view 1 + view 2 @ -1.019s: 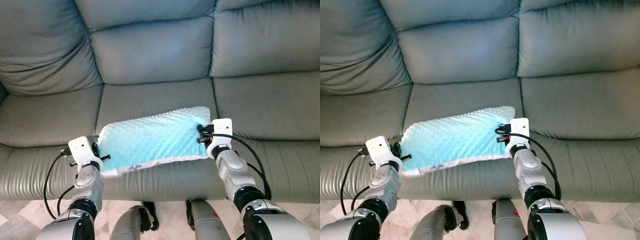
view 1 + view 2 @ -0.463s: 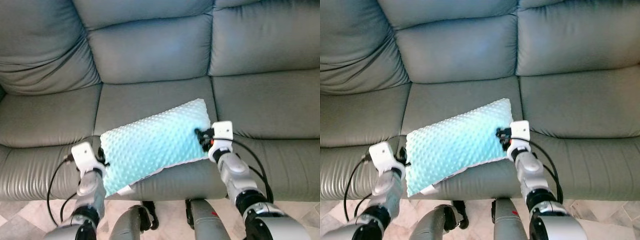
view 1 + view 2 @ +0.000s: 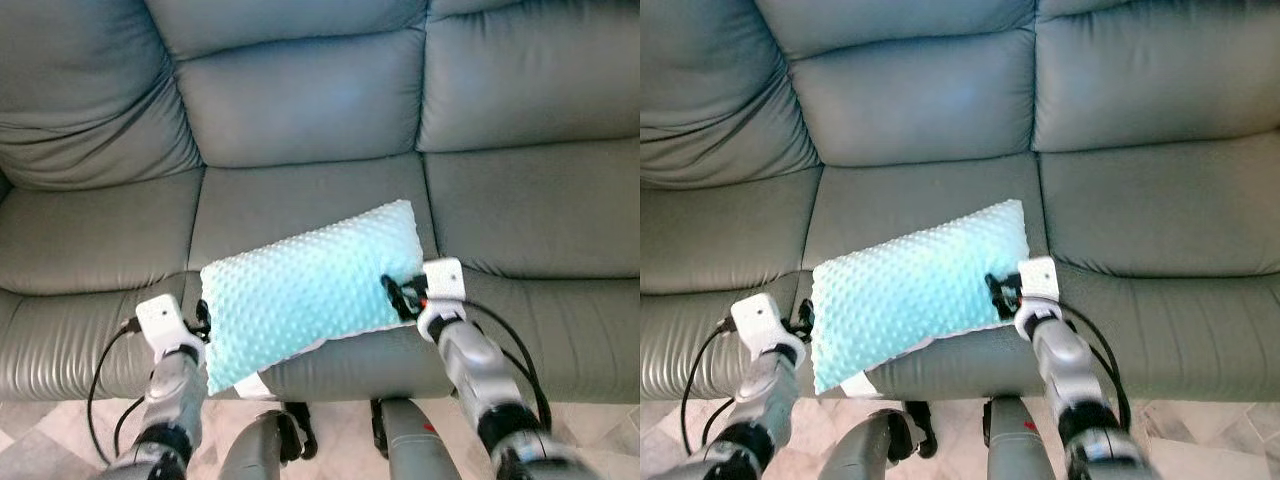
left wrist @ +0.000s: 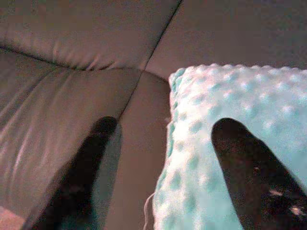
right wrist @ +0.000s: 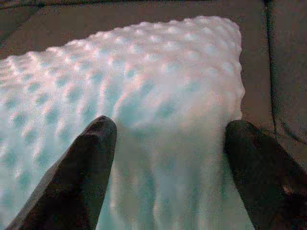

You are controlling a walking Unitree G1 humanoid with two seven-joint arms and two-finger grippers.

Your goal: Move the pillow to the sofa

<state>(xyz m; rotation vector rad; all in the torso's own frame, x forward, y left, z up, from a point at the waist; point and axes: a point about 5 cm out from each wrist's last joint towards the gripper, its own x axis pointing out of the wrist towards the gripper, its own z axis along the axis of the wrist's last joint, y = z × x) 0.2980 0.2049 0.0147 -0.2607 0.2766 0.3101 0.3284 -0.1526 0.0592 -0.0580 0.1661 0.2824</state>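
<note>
A light blue dimpled pillow lies slantwise on the middle seat of the grey leather sofa. Its near left corner hangs over the seat's front edge. My left gripper is at the pillow's left edge. In the left wrist view it is open, with one finger over the pillow and the other over the leather. My right gripper sits at the pillow's right end. It is open, and its fingers straddle the pillow's end.
The sofa's left seat and right seat flank the pillow, with backrest cushions behind. Pale tiled floor runs below the sofa front, and my own legs stand close to it. Black cables loop from both wrists.
The pillow has turned: its right end swung back onto the seat and its left corner dropped over the front edge. Both arms have pulled slightly back and down since half a second ago.
</note>
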